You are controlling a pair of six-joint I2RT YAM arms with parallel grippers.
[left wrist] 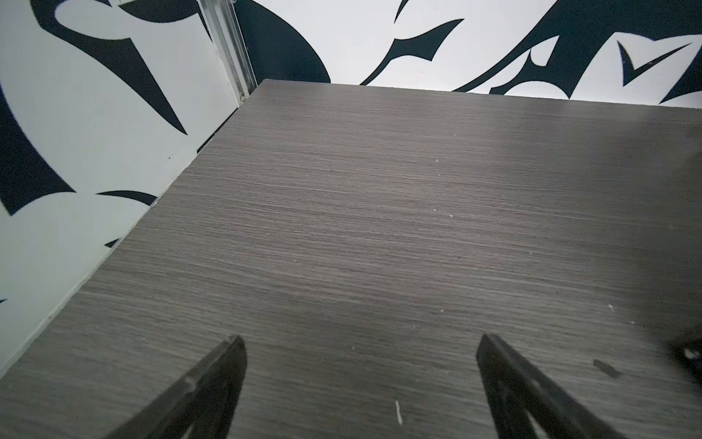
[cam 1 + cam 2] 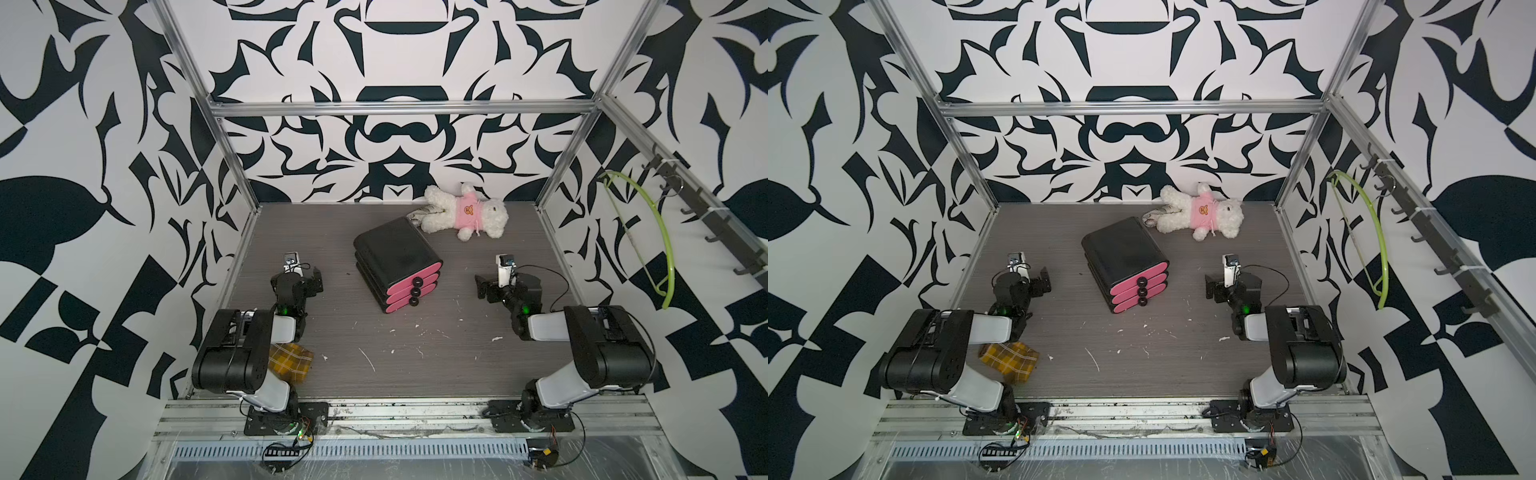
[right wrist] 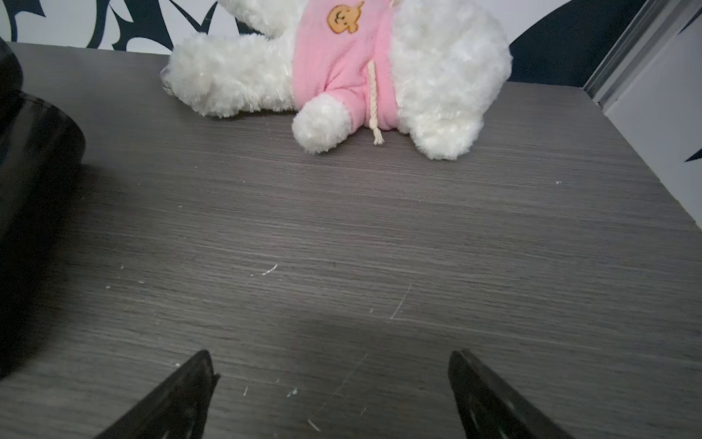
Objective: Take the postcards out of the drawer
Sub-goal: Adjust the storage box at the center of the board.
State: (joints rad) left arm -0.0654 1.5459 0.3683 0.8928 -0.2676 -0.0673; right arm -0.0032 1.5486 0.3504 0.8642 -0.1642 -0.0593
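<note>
- The postcards are out of sight; the black drawer unit (image 2: 397, 266) stands mid-table with all three pink fronts pushed in.
- The left gripper (image 1: 361, 342) hovers over bare table (image 1: 380, 209) to the unit's left, jaws spread apart and holding nothing.
- The right gripper (image 3: 330, 357) is on the unit's other side, jaws also wide and empty.
- A white plush bear (image 3: 342, 68) in a pink top lies near the back wall.
- A yellow plaid cloth (image 2: 291, 361) lies by the left arm's base.

Drawer unit (image 2: 398, 266): contents are concealed behind three shut pink fronts.
Checked cloth (image 2: 291, 363): partly covered by left arm (image 2: 232, 353).
</note>
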